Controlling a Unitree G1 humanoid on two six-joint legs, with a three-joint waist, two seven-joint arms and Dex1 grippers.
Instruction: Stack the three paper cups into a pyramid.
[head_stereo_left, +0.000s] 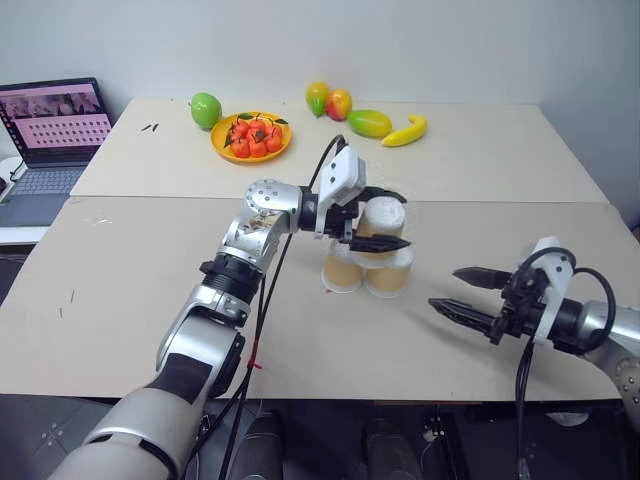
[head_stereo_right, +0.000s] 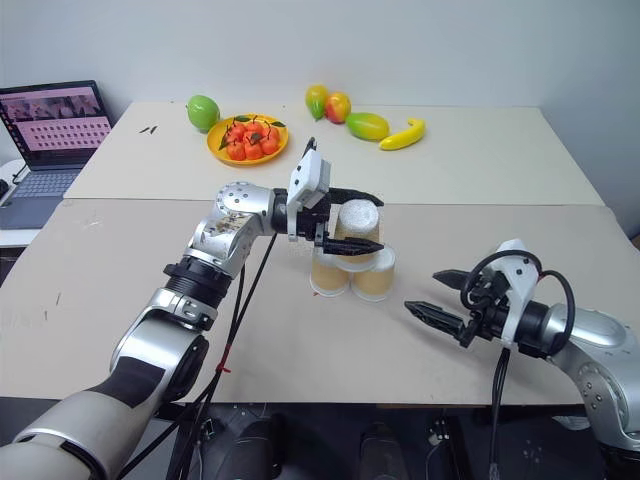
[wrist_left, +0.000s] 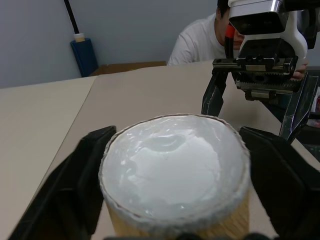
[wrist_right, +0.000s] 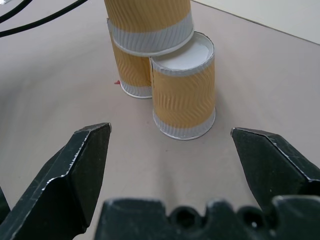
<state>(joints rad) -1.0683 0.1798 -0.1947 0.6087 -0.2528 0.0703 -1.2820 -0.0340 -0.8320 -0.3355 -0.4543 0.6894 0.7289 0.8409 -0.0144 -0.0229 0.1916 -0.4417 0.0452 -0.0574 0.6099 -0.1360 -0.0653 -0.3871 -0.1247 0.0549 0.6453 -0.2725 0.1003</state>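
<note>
Left eye view: left arm (head_stereo_left: 262, 226) reaches level across top cup (head_stereo_left: 381, 222).

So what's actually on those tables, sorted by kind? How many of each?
Paper cups: 3, top cup, two below
Loose fruit: 5, green apple, two mangoes, green-red mango, banana
Plate of red fruit: 1
Laptop: 1
Total: 10
</note>
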